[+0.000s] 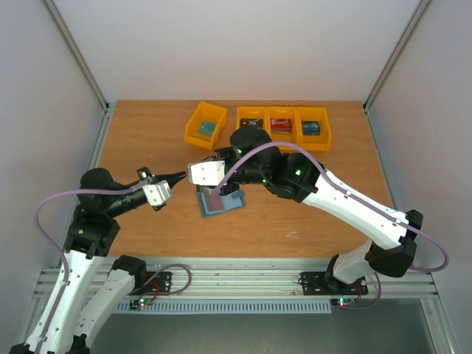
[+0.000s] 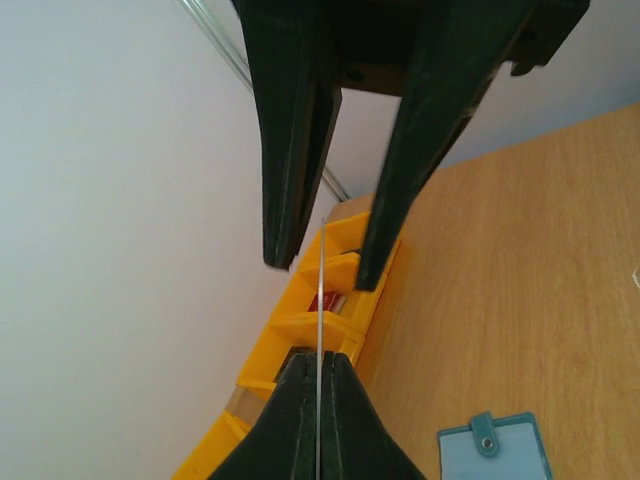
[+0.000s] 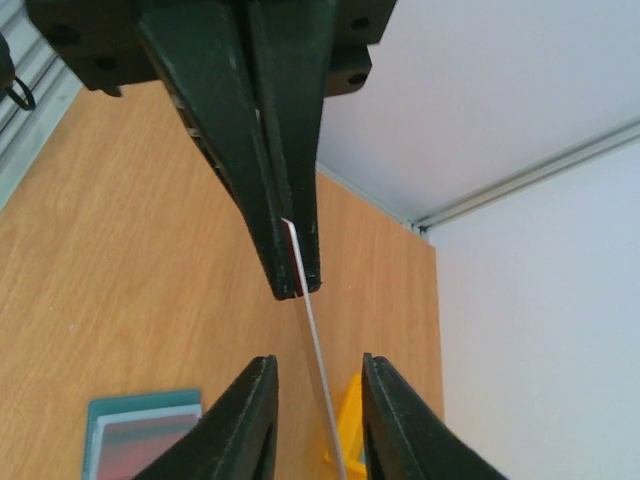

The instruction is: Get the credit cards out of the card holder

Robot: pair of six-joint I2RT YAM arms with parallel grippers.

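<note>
The slate-blue card holder (image 1: 221, 201) lies open on the table, also in the left wrist view (image 2: 495, 452) and the right wrist view (image 3: 140, 440). My left gripper (image 1: 182, 176) (image 2: 318, 375) is shut on a thin card (image 2: 320, 290) seen edge-on, held in the air above the table. In the right wrist view the card (image 3: 318, 365) shows a red face by the left fingertips (image 3: 290, 250). My right gripper (image 1: 194, 173) (image 3: 312, 375) is open, one finger on each side of the card, not touching it. In the top view the card is hidden between the grippers.
A single yellow bin (image 1: 205, 122) stands at the back left. A row of three yellow bins (image 1: 284, 127) at the back holds dark, red and blue cards. Grey walls close in the table on both sides.
</note>
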